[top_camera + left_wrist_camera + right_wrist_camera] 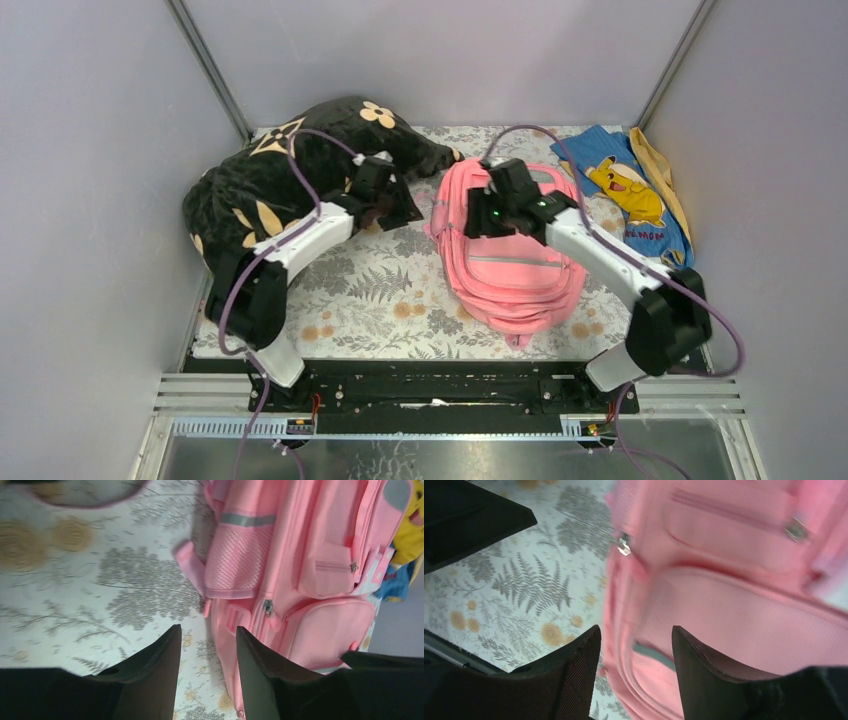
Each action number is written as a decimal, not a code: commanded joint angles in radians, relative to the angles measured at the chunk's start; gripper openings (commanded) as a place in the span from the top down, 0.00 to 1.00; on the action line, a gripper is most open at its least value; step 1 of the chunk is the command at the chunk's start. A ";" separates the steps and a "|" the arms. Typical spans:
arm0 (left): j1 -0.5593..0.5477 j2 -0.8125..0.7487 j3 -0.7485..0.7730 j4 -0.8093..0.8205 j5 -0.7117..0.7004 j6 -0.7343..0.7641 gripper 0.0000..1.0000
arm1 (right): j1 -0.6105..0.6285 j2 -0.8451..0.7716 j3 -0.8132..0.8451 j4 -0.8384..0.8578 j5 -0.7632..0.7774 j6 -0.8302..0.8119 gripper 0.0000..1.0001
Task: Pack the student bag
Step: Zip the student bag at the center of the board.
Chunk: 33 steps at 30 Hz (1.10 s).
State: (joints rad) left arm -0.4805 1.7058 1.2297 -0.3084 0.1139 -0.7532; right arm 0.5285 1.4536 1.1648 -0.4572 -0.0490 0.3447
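- Backpack (510, 275) – pink fabric. It lies flat on the flowered table cover (380, 300), right of centre, with its base toward the far wall and its top end toward the arms.
- Mesh side pocket (235, 562) – on the backpack's left edge, with a grey band across its mouth. It lies flat, and nothing shows through the mesh.
- Small front pocket (325, 570) – its short zip is drawn across. What it holds cannot be seen.
- Upper front pocket (325, 630) – rounded and padded, with a zip pull (268, 606) at its near corner. What it holds cannot be seen.
- Main compartment – whether it is zipped or unzipped cannot be told from any view.
- Left gripper (392, 203) – over the table cover, between the pillow and the backpack. The jaws stand partly apart with nothing between them. In the left wrist view its fingers (160, 670) frame the bare cover, with the bag's left edge just beyond.
- Right gripper (490, 210) – over the base end of the backpack. The jaws stand partly apart and grip nothing. The right wrist view shows blurred pink fabric through the gap, and whether the tips touch it cannot be told.
- Pillow (280, 180) – black with tan flowers, in the far left corner. One end reaches toward the bag's base.
- Blue cloth (625, 185) – has a yellow cartoon figure and lies in the far right corner, just beside the backpack.
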 commanded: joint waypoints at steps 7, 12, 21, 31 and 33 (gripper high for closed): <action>0.117 -0.174 -0.163 0.043 0.134 -0.015 0.47 | 0.040 0.368 0.280 0.033 -0.072 -0.158 0.38; 0.118 -0.143 -0.161 0.046 0.184 -0.008 0.47 | 0.040 0.414 0.282 0.018 -0.108 -0.176 0.43; 0.118 -0.101 -0.151 0.061 0.209 -0.001 0.47 | 0.067 0.403 0.234 0.053 -0.111 -0.209 0.55; 0.118 -0.061 -0.144 0.086 0.240 -0.004 0.48 | 0.067 0.435 0.240 0.047 -0.033 -0.213 0.65; 0.119 -0.041 -0.132 0.096 0.254 -0.011 0.48 | 0.067 0.412 0.222 0.062 -0.043 -0.199 0.73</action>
State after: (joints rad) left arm -0.3664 1.6241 1.0740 -0.2768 0.3279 -0.7681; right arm 0.5938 1.8877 1.4048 -0.4057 -0.1097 0.1387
